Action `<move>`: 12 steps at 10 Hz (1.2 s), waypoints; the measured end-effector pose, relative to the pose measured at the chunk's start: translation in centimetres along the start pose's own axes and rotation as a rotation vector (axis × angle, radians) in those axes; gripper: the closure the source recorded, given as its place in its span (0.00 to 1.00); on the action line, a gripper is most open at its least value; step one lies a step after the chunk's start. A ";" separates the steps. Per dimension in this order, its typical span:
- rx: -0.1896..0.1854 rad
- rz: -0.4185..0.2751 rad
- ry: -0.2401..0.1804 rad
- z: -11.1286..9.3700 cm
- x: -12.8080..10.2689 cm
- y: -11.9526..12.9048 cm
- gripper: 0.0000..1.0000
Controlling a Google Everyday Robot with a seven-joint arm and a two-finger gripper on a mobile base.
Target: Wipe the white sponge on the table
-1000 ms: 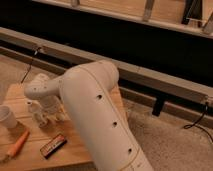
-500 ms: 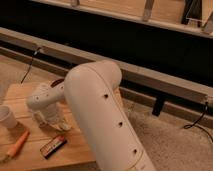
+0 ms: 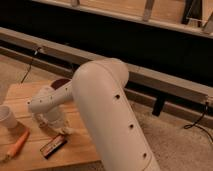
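The table (image 3: 20, 95) is a low light wooden plank top at the lower left. My gripper (image 3: 56, 125) hangs from the white wrist (image 3: 46, 102) and points down close to the table top, near its middle. The big white arm (image 3: 107, 115) fills the centre of the view and covers the table's right part. I cannot make out the white sponge; it is hidden under or in the gripper, or behind the arm.
A pale cup (image 3: 6, 118) stands at the table's left edge. An orange stick-like object (image 3: 18, 144) lies at the front left. A dark flat packet (image 3: 53, 146) lies just in front of the gripper. A dark bowl (image 3: 62, 82) peeks out behind the arm.
The gripper has moved right and toward the table's front edge, staying low over the top. The arm has swung with it and covers less of the table.
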 end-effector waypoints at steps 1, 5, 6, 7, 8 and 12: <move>0.001 0.018 0.001 0.1 0.9 -0.3 1.00; -0.003 0.067 0.005 0.6 2.6 -0.7 1.00; -0.008 0.082 0.008 0.8 3.0 -0.9 1.00; -0.015 0.100 0.009 1.0 3.5 -1.1 1.00; -0.021 0.120 0.011 1.1 4.1 -1.3 1.00; -0.044 0.233 0.007 2.0 6.8 -2.7 1.00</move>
